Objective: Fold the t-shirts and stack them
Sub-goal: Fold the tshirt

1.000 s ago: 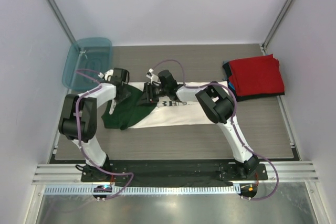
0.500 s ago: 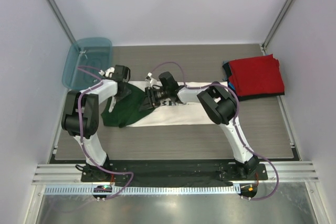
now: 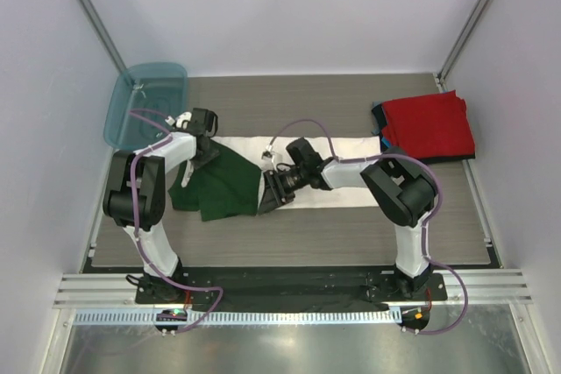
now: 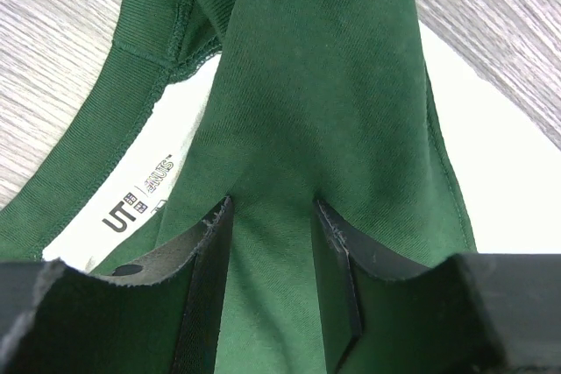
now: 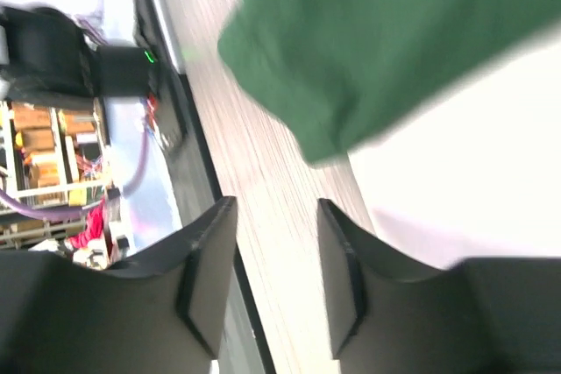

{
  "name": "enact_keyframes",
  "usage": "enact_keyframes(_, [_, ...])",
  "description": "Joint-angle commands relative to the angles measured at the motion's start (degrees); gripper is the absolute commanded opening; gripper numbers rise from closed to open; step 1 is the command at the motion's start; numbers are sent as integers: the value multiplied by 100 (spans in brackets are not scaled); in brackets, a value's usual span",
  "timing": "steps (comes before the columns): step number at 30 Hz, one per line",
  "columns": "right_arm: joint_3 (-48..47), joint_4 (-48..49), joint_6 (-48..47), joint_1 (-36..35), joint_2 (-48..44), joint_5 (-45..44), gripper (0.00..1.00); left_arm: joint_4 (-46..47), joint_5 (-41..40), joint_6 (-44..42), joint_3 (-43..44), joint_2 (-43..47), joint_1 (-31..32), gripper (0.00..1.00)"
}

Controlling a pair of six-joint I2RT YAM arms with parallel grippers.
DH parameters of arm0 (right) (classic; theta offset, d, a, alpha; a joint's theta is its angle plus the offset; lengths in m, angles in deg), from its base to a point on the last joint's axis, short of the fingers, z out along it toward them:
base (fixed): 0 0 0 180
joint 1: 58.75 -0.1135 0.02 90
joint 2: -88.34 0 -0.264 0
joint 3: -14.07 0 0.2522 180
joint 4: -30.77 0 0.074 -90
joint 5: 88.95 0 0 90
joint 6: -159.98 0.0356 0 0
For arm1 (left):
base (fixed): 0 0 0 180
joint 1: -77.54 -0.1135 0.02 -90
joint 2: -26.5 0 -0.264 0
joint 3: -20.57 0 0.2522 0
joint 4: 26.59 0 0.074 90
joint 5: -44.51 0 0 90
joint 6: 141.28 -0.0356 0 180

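The white t-shirt (image 3: 337, 199) lies spread flat along the table (image 3: 351, 238), its dark green sleeve (image 3: 223, 188) at the end nearest the teal tub (image 3: 145, 104), which sits in the far left corner. The left end effector (image 4: 272, 216) is down on that end, just beside the tub. It is partly closed, with green cloth lying loose beneath its parted fingers (image 4: 210, 286) close to the collar label (image 4: 123, 215). The right end effector (image 5: 276, 208) is further from the tub, at the shirt's near edge by the sleeve. Its fingers stand apart with only bare table showing between them, though that view is blurred. The folded red shirt (image 3: 429, 124) rests on darker ones, well apart from the tub at the far right end.
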Motion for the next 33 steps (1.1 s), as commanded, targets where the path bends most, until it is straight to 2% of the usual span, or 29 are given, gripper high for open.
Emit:
enact_keyframes(1, [390,-314,-368,-82,-428,-121,52,-165,-180,-36,-15,-149,-72,43])
enact_keyframes(8, [216,-367,-149,-82,-780,-385,54,-165,-198,-80,3,-105,-72,42])
enact_keyframes(11, [-22,72,368,-91,-754,-341,53,-191,-181,-150,-15,27,-72,42])
enact_keyframes(18, [-278,1275,1642,-153,-298,-780,33,-200,13,-151,-410,966,182,45])
enact_keyframes(21, [-243,1943,2109,-179,54,-816,27,-296,57,77,-674,1572,191,45])
enact_keyframes(24, [-225,2182,2268,-222,440,-772,26,-840,-171,542,-858,2090,191,46])
enact_keyframes(27, [-181,2173,2234,-240,660,-850,25,-1141,266,632,-1200,2521,200,46])
enact_keyframes(30, [-277,1334,1830,-231,749,-1270,24,-1202,591,738,-1656,2848,235,45])
enact_keyframes(33, [-322,1075,1548,-240,775,-1448,24,-1526,689,729,-1878,3269,244,45])
